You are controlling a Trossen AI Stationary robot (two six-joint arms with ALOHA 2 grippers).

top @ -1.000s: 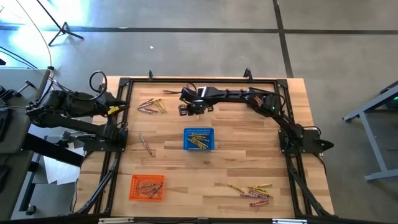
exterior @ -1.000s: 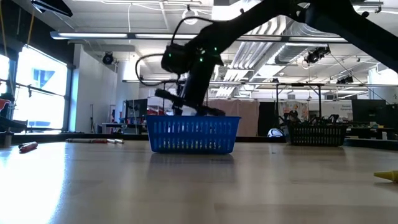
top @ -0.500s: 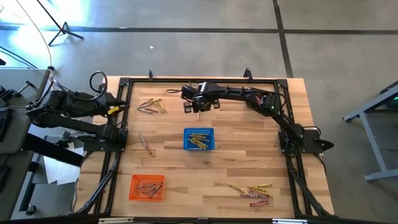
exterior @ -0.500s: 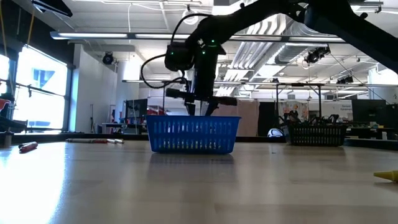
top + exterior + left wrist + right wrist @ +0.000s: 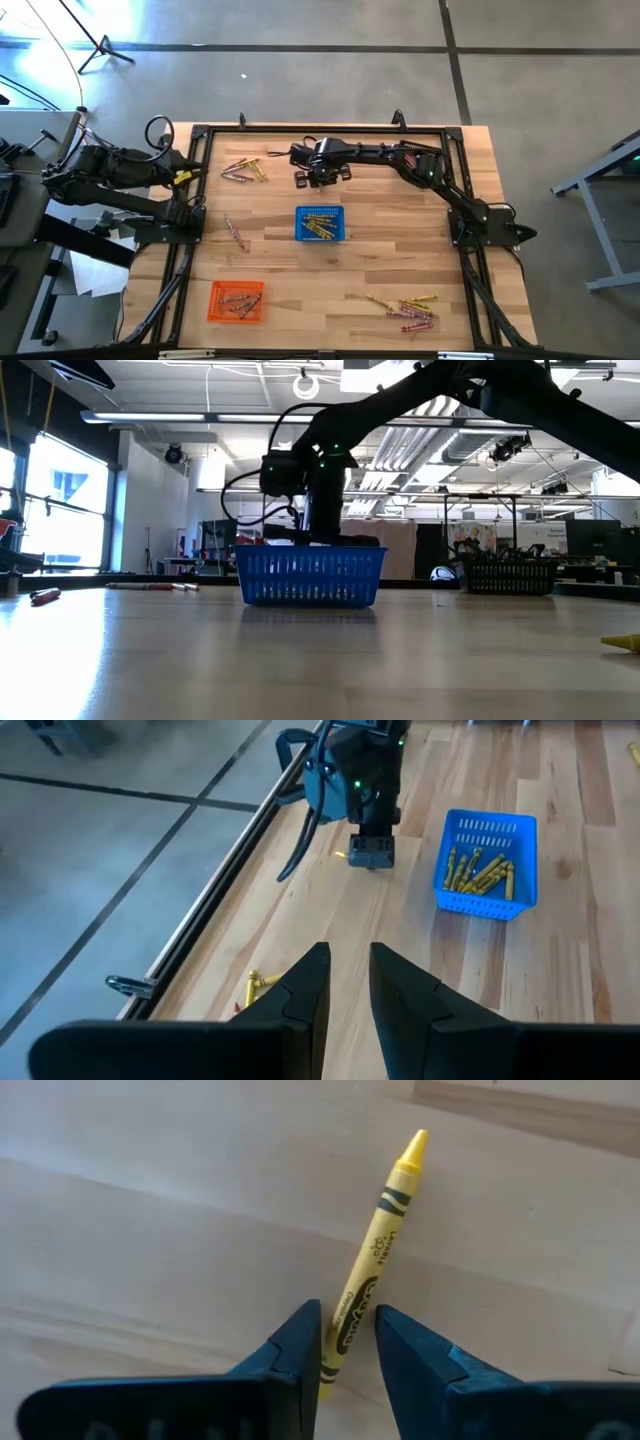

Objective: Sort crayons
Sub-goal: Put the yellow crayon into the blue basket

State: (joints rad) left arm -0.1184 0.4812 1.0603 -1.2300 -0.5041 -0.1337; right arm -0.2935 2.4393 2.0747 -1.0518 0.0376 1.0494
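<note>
A pale wooden plank worktop [image 5: 380, 255] edged by a dark metal frame stands on a grey concrete floor [image 5: 300, 70], in a hall with ceiling strip lights and large windows. The right gripper [image 5: 347, 1342] is down near the far edge, beyond the blue basket [image 5: 320, 224] of yellow crayons, its fingers closing around a yellow crayon [image 5: 372, 1260]. The left gripper [image 5: 348, 982] waits off the left edge, its fingers slightly apart and empty, while other crayons lie in the orange basket [image 5: 236, 301] and in loose clusters on the wood.
</note>
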